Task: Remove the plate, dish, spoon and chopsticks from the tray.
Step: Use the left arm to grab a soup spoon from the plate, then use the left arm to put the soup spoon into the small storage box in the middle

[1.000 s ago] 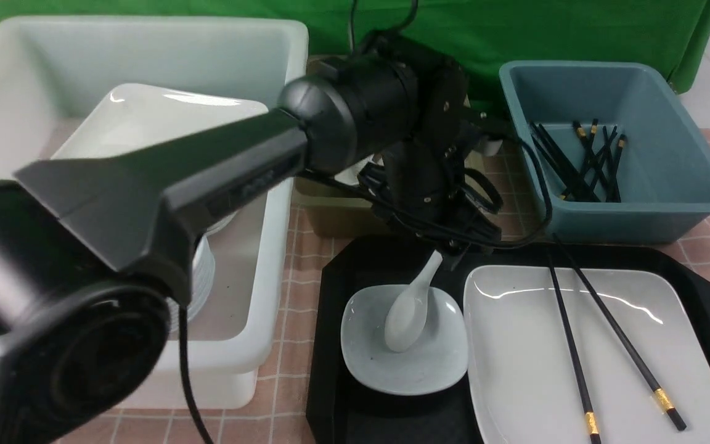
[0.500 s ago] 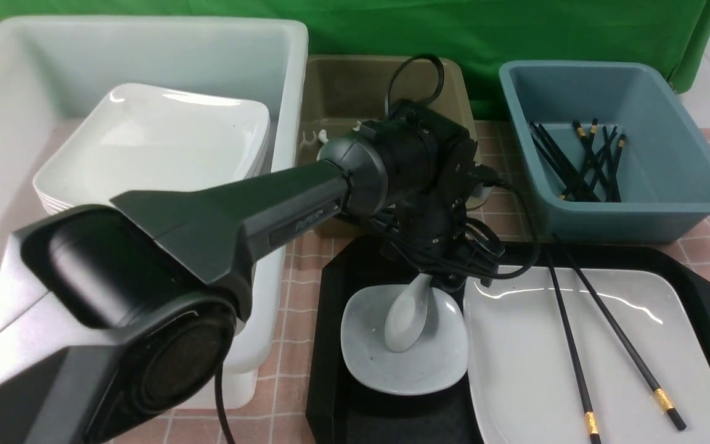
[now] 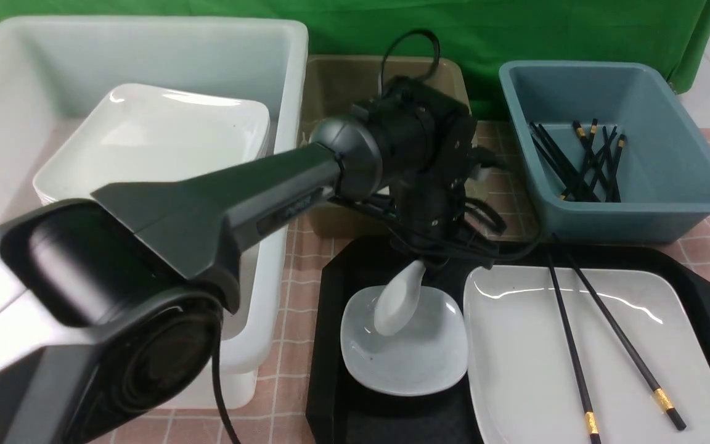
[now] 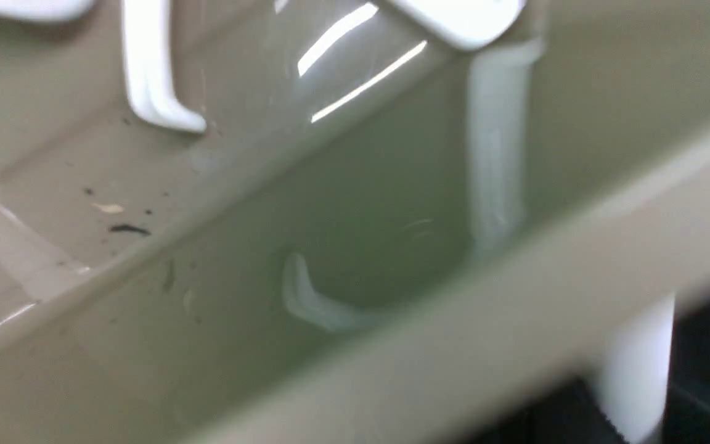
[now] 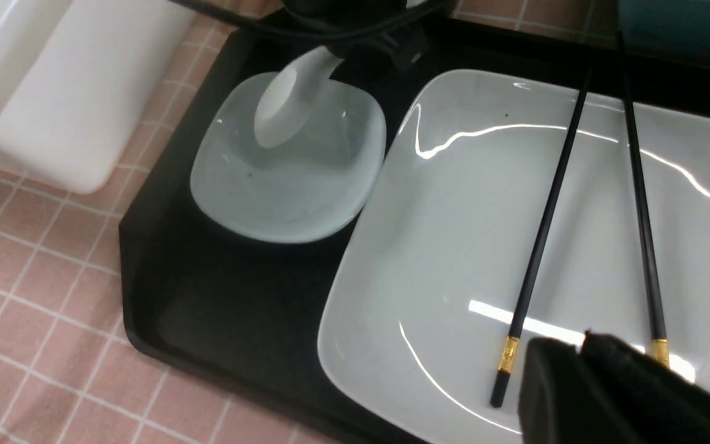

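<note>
1. Left claw (image 3: 435, 262) pinched on spoon (image 3: 395, 299) handle tip; bowl hangs tilted, low over dish (image 3: 404, 357) on tray (image 3: 330, 345).
2. Risk: glossy handle, thin grip (seemingly just the end). Spoon could pivot, slip, chip dish.
3. Right claw (image 5: 567, 348) near chopsticks (image 5: 542, 234): width unclear.

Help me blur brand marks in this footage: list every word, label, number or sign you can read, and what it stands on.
Pale lettering on the side of the left arm: too blurred to read.
plate, dish, spoon, chopsticks, tray: no text visible.
white tub, olive tub, blue tub: no text visible.
</note>
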{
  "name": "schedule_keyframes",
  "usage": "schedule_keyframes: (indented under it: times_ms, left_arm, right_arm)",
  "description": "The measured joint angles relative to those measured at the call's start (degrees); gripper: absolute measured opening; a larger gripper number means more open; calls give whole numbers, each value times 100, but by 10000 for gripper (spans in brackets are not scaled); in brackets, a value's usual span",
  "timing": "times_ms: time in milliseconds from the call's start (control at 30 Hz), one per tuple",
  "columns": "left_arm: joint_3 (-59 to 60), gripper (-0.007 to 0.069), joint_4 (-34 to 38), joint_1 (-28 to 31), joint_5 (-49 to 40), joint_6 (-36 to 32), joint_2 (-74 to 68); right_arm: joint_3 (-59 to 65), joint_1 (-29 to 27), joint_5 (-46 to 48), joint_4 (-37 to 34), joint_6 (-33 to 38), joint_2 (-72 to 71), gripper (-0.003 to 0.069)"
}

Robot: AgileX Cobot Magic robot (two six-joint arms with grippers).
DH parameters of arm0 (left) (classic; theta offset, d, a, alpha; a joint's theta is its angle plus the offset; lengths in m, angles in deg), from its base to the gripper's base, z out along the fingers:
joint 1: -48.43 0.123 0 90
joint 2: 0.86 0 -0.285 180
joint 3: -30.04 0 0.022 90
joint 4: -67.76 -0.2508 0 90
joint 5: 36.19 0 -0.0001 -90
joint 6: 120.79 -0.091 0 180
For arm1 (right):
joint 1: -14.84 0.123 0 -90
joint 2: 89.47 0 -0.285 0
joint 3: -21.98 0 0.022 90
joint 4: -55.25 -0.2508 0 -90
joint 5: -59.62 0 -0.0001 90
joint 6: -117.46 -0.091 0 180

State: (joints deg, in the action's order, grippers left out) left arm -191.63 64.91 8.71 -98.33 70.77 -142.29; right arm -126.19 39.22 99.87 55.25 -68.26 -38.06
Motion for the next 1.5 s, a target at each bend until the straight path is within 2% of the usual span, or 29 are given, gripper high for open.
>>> schedule_keyframes:
  times_ms: [167, 300, 433, 667, 833, 900, 1100, 1233, 1367, 1467, 1500]
  left_arm:
    - [-108, 78, 346, 11, -406, -15, 193]
    - [-108, 78, 786, 6, -734, -363, 199]
    - [-108, 78, 1457, -1, -768, -415, 273]
    - [-108, 78, 1616, -4, -768, -479, 307]
    - [-108, 78, 2354, -4, -739, -1009, 469]
    - [-124, 78, 2563, 20, -438, -1156, 719]
    - [-481, 78, 2030, 419, 780, -1156, 1118]
    - [-536, 78, 1504, 990, 1995, -1156, 1033]
    - [-536, 87, 1345, 1232, 2327, -1156, 796]
    - [-536, 187, 1086, 1331, 2372, -1043, 449]
    - [-536, 196, 1064, 1331, 2372, -1028, 449]
  right_arm:
    - [0, 0, -27, 0, -5, 0, 120]
    - [0, 0, -125, 0, -27, 0, 123]
    - [0, 0, -187, 0, -46, 0, 125]
    - [0, 0, -234, 0, -65, 0, 130]
    - [0, 0, -305, 0, -70, 0, 133]
    - [0, 0, -505, 0, -70, 0, 134]
    - [0, 0, -898, 0, -64, 0, 135]
    - [0, 0, -1064, 0, -46, 0, 136]
    - [0, 0, -1064, 0, -46, 0, 136]
    - [-8, 0, -1055, 0, -46, 0, 136]
    - [-11, 0, -1043, 0, -46, 0, 136]
